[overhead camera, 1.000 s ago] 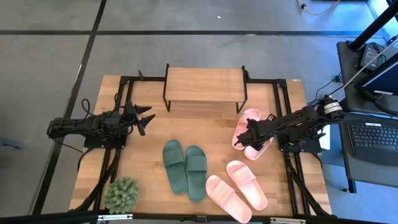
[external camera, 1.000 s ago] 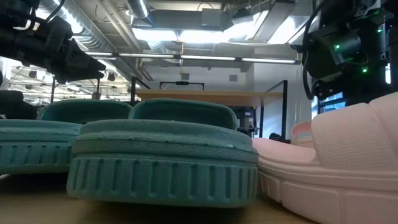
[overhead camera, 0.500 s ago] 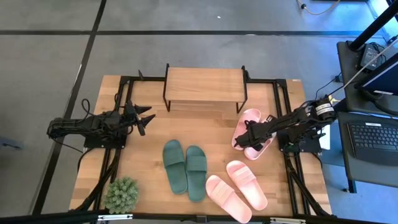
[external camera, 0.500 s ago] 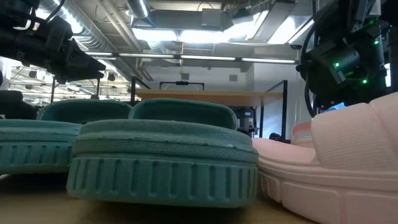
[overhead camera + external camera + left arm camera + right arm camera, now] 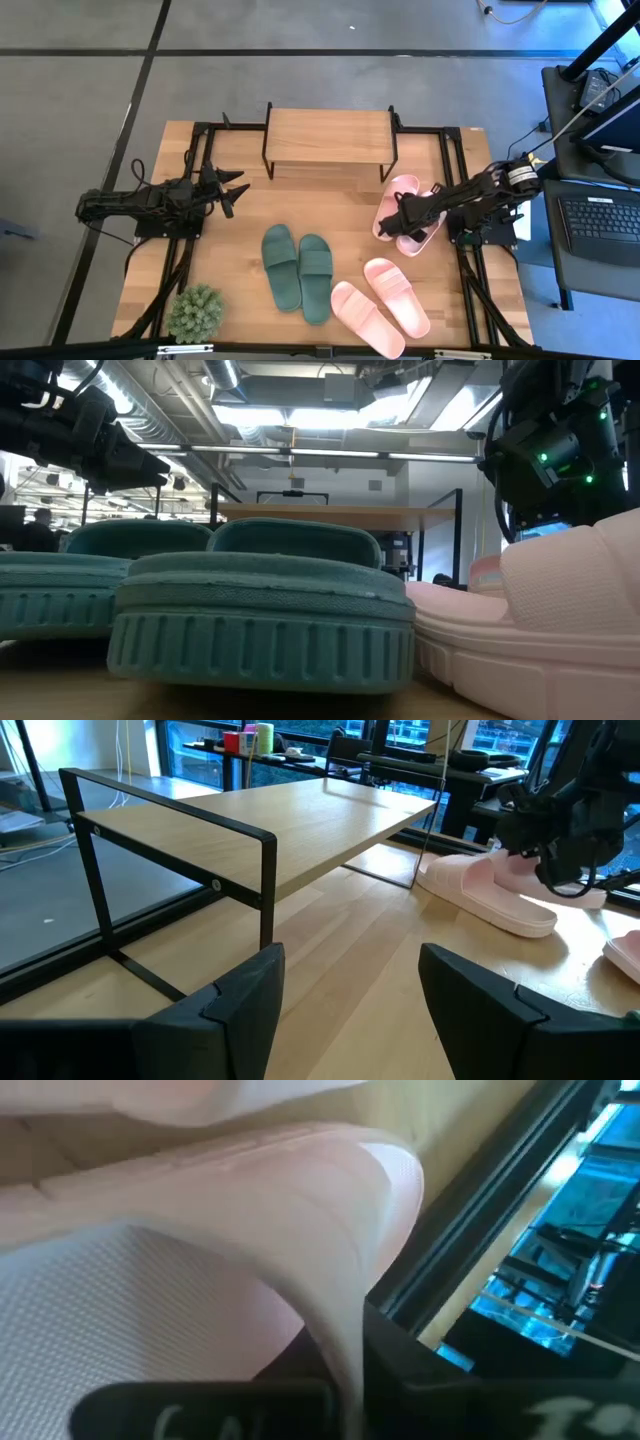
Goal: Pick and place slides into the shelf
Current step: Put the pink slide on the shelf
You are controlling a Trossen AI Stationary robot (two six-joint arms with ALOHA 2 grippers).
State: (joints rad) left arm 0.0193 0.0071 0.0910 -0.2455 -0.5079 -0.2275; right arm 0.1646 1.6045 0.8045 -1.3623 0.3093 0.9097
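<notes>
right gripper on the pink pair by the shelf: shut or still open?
Shut. The right gripper sits on the pink slides beside the shelf; its wrist view is filled by pink strap.

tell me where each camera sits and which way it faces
High: overhead, straight down on table, both arms, shelf.
Low: table height, level past green slides.
Left wrist: open left gripper, facing shelf.
Right wrist: right gripper shut on pink slide.
Shared: high and left wrist both show that pink slide.
</notes>
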